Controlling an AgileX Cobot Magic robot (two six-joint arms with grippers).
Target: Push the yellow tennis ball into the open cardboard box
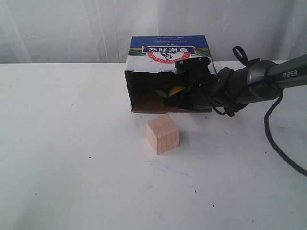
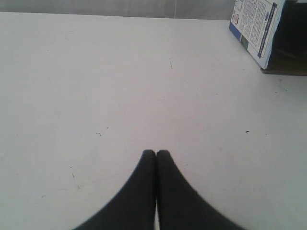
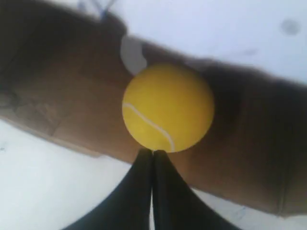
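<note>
Our right gripper (image 3: 153, 152) is reaching into the mouth of the open cardboard box (image 1: 168, 52), fingers pressed together with nothing between them, and we are seeing their tips meeting the near side of the yellow tennis ball (image 3: 168, 108). The ball is sitting inside the box on its brown floor. Our left gripper (image 2: 156, 153) is pointing across the white table (image 1: 72, 158), likewise closed and empty, well apart from the box. A wooden cube (image 1: 162, 133) is standing just outside the opening.
</note>
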